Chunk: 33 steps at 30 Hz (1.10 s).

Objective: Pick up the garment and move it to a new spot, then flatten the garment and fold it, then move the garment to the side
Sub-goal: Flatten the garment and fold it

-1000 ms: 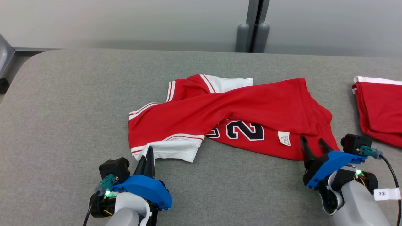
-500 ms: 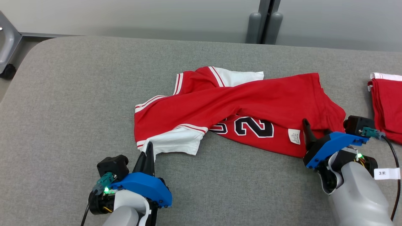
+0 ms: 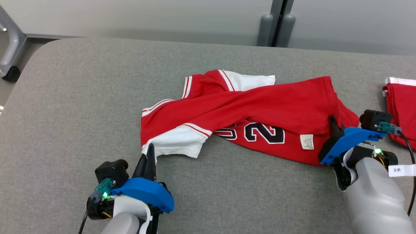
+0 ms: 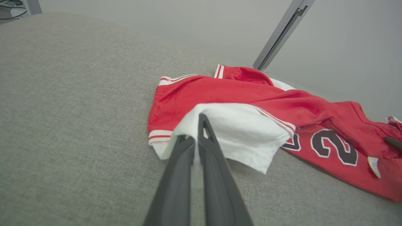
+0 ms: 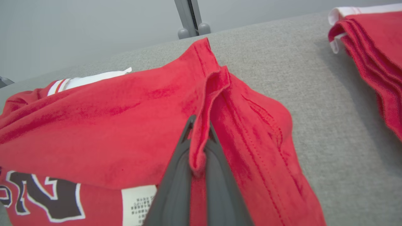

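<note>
Counted: one crumpled red jersey (image 3: 260,107); one folded red pile (image 3: 403,110); one grey counter (image 3: 81,97); two end effectors, namely left end effector (image 3: 150,149) and right end effector (image 3: 332,121).

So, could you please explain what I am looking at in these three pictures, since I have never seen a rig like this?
Gladly. This is a two-armed robot working on laundry. The wide picture comes from a camera on its head, looking down at a grey padded surface. The other two come from cameras on its wrists, each looking along that arm's own two dark fingers. On the surface lies a crumpled red jersey with black numbers and white sleeves. The left gripper is shut on the near white sleeve, and the right gripper is shut on a fold of red cloth at the jersey's other end. At the far right edge lies a second red garment, folded, touched by neither gripper.
</note>
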Motion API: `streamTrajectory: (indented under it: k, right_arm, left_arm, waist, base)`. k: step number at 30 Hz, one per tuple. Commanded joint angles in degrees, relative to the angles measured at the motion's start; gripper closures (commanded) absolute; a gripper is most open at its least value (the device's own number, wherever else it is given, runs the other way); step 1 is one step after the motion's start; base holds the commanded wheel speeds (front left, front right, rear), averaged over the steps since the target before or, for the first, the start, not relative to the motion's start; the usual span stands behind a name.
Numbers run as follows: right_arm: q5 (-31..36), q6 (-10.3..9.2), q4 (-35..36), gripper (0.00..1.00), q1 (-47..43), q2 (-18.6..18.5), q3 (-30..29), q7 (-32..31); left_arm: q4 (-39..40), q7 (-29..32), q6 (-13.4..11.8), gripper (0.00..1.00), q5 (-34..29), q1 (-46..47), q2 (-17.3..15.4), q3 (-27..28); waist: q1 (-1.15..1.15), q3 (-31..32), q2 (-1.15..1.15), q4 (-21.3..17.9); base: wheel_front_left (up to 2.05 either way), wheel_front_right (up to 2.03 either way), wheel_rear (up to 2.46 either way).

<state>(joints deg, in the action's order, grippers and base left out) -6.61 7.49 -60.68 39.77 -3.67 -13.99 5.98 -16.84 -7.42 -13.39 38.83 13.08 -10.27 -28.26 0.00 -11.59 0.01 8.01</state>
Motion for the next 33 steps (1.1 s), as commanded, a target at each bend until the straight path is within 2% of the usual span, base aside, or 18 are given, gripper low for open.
streamTrajectory:
  k: [1,10,16,19,23,31,32,33]
  right_arm:
    - [0.22,0.01,-0.13,1.0,0.81,0.12,0.3,0.79]
    - [-1.8,0.01,4.65,1.0,-0.13,0.46,4.53,4.44]
    - [-6.41,0.01,15.19,1.0,-2.89,0.42,8.93,4.3]
    - [-8.23,0.01,24.13,1.0,-5.48,-1.04,10.97,2.74]
    - [-9.71,0.01,39.71,1.0,-10.51,-2.43,11.87,-1.81]
    - [-8.94,0.01,74.89,1.0,-20.79,-2.37,7.69,-14.27]
    - [-8.5,0.01,78.61,1.0,-21.67,-2.29,7.13,-15.62]
    - [-8.5,0.01,78.61,1.0,-21.67,-2.29,7.13,-15.62]
  left_arm:
    - [0.4,-0.56,0.04,1.0,-0.22,0.45,-0.4,0.5]
    - [4.73,-1.35,-0.33,1.0,-2.23,4.43,-3.92,1.72]
    - [12.58,-1.2,-0.66,1.0,-4.42,8.21,-7.65,3.12]
    - [17.95,-0.48,-0.86,1.0,-5.66,9.77,-9.57,3.66]
    - [26.09,1.27,-1.81,1.0,-7.52,12.13,-12.65,4.9]
    - [42.55,7.08,-3.46,1.0,-11.51,16.5,-19.29,7.34]
    - [44.45,8.08,-3.62,1.0,-12.17,17.29,-20.16,7.68]
    - [44.45,8.08,-3.62,1.0,-12.17,17.29,-20.16,7.68]
  waist:
    - [0.0,0.59,-0.01,-0.43]
    - [0.0,4.76,-0.01,-3.01]
    - [0.0,8.31,-0.01,-5.16]
    - [0.0,9.92,-0.01,-6.25]
    - [0.0,11.59,-0.01,-7.93]
    - [0.0,12.95,-0.01,-11.34]
    - [0.0,12.93,-0.01,-11.74]
    - [0.0,12.93,-0.01,-11.74]
  base:
    - [0.0,0.0,0.0]
    - [0.0,0.0,0.0]
    - [0.0,0.0,0.0]
    - [0.0,0.0,0.0]
    - [0.0,0.0,0.0]
    - [0.0,0.0,0.0]
    - [0.0,0.0,0.0]
    - [0.0,0.0,0.0]
